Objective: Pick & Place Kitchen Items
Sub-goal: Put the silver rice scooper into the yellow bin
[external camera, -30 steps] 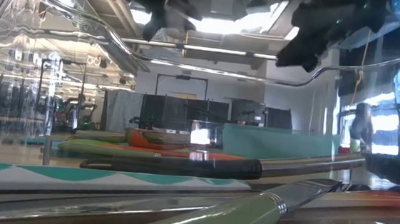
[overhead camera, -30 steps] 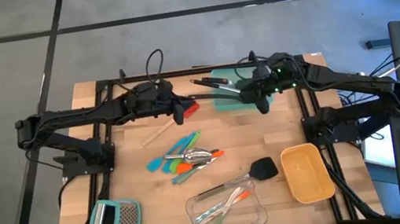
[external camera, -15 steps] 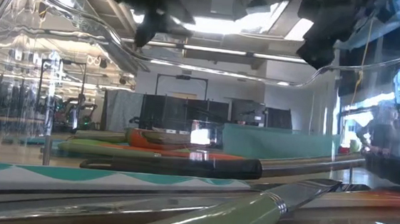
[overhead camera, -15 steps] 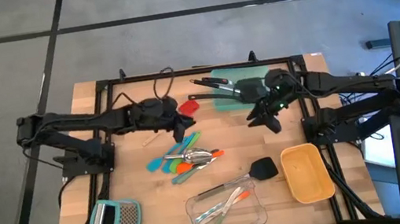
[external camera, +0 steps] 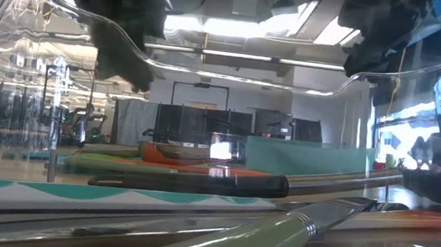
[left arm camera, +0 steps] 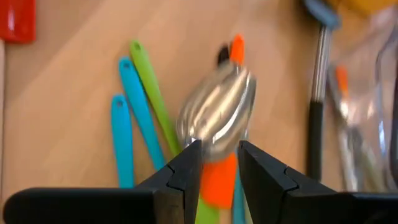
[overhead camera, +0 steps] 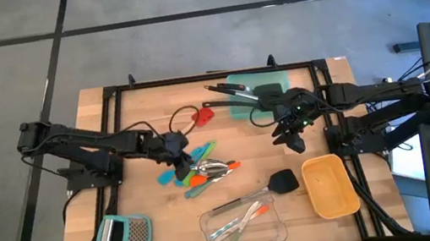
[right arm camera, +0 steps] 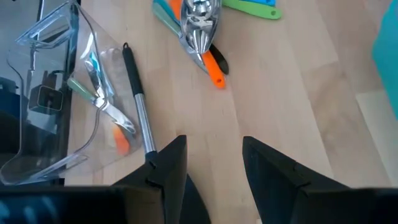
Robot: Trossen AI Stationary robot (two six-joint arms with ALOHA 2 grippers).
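A pile of kitchen items lies mid-table: a silver tool [overhead camera: 212, 169] [left arm camera: 217, 112], teal tools [overhead camera: 174, 176] [left arm camera: 134, 106], a green tool [overhead camera: 204, 149] and an orange tool [overhead camera: 231, 167]. My left gripper [overhead camera: 182, 169] [left arm camera: 219, 158] hangs just above the pile's left end, pointing down at a slant, open by a narrow gap with nothing gripped. A red spatula [overhead camera: 201, 116] lies farther back. A black spatula [overhead camera: 281, 182] [right arm camera: 137, 99] lies beside the clear container [overhead camera: 244, 227]. My right gripper [overhead camera: 292, 137] [right arm camera: 214, 155] hovers open over bare table, right of the pile.
A teal container [overhead camera: 264, 103] at the far edge holds black spatulas [overhead camera: 226, 91]. The clear container holds several slim tools. A yellow container [overhead camera: 330, 185] stands near right, and a teal-handled grater [overhead camera: 123, 238] near left. Black frame rails [overhead camera: 115, 135] run along the table's sides.
My left gripper has swung from beside the red spatula toward the near edge and come down over the pile, tipping to point more steeply down. My right gripper has moved from over the teal container toward the near edge and tipped downward. Neither gap has changed.
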